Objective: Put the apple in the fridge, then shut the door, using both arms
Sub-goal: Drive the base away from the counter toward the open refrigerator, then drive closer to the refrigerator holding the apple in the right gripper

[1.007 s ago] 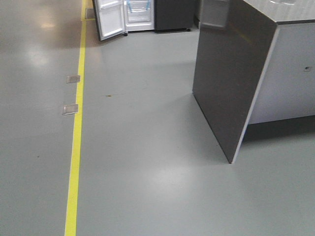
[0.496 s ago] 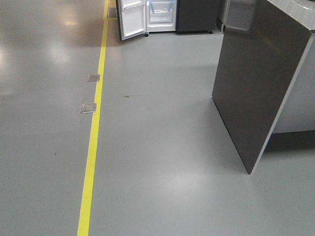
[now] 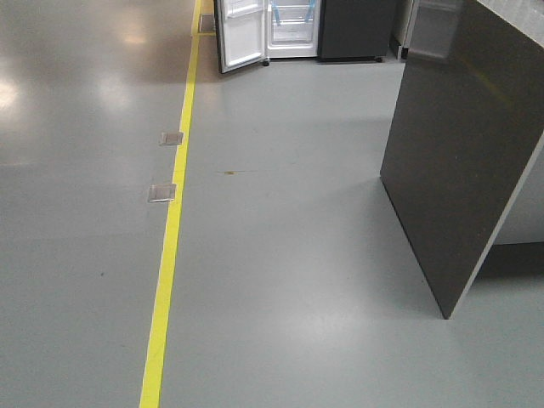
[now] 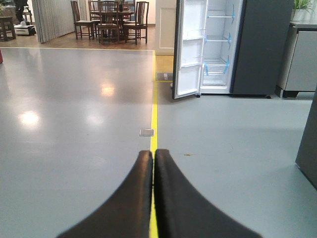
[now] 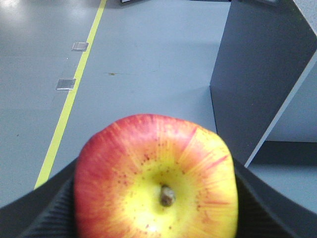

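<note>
Right jaws clamped on the apple [image 5: 156, 178], stem end towards the camera, so it rides secure for the drive. Left jaws pressed together, empty, kept free for the door [image 4: 190, 54]. The fridge [image 4: 218, 49] is well ahead across the floor [image 3: 280, 255], standing open.

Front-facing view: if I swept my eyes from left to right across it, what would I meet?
Two metal floor plates → yellow floor line → open fridge door → fridge → dark counter.
</note>
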Controlling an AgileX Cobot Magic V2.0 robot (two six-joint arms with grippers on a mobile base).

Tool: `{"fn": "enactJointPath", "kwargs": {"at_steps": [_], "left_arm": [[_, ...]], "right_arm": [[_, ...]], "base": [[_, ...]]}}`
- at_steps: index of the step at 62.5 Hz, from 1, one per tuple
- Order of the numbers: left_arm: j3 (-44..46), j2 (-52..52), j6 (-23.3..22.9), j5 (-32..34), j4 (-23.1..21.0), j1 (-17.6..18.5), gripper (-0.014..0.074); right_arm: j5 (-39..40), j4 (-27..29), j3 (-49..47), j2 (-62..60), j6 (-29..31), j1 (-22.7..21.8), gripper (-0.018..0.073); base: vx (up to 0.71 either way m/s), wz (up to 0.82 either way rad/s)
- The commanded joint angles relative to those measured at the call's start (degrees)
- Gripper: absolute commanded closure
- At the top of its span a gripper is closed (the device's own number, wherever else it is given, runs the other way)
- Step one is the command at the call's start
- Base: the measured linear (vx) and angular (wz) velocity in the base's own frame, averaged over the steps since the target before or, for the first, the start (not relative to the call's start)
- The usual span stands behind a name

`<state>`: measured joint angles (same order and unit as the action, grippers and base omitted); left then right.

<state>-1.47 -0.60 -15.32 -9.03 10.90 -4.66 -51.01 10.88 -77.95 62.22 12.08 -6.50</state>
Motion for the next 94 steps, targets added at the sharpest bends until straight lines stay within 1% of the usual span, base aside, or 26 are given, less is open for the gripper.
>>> {"fn": "enactJointPath", "kwargs": {"at_steps": [1, 54, 94], "left_arm": [[-1.6, -0.9, -0.2, 3.9, -0.1, 0.1, 0.0603], [-1.6, -0.9, -0.2, 3.9, -0.1, 0.1, 0.0603], [-1.6, -0.9, -0.2, 3.9, -0.1, 0.1, 0.0603]], "right_arm": [[4.3, 0.6, -1.7, -1.1, 0.5, -0.1, 0.0536], [4.3, 0.6, -1.7, -1.1, 0.5, -0.1, 0.0536], [4.3, 0.6, -1.7, -1.1, 0.5, -0.1, 0.0536]], "base": [[0.14, 0.00], [0.17, 0.01], [0.23, 0.01]]}}
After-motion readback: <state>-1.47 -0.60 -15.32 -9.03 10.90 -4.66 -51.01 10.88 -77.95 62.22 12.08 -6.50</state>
